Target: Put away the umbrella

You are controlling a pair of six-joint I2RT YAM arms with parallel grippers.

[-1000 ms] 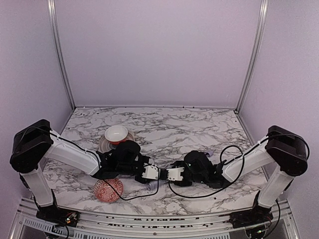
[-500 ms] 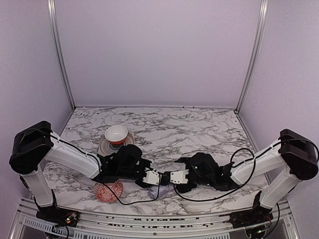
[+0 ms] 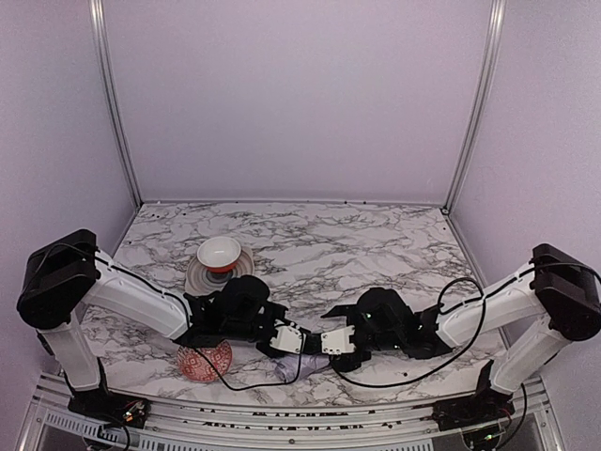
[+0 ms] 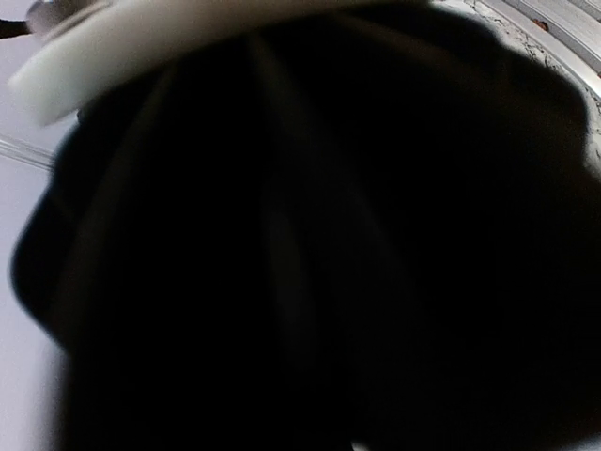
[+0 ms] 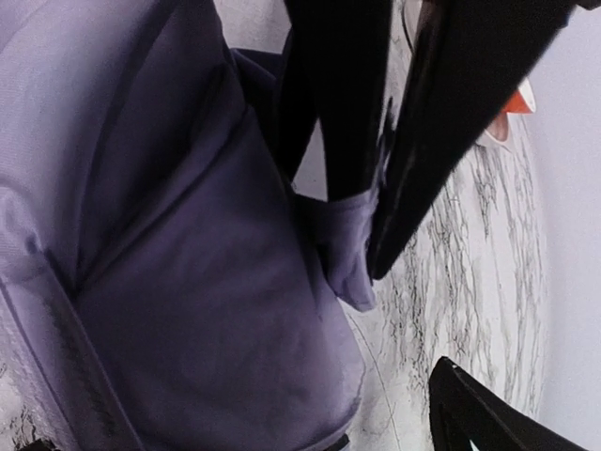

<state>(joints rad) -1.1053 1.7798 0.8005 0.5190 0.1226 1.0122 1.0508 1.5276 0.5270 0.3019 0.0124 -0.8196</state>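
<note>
Near the table's (image 3: 357,244) front edge, your left gripper (image 3: 299,344) pinches the umbrella (image 3: 300,365), right gripper (image 3: 321,348) spread wide; stowing is yet to do.

Red patterned bowl (image 3: 200,363), white bowl (image 3: 219,251)

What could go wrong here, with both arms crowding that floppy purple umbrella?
The umbrella lies bunched near the front edge of the table; a tug from the left gripper or right gripper might drag it off or snag the thin fabric. The red patterned bowl sits right beside the left arm, so a sideways swing could knock it. The left wrist view is almost fully dark, so that arm likely sees little of its work.
</note>
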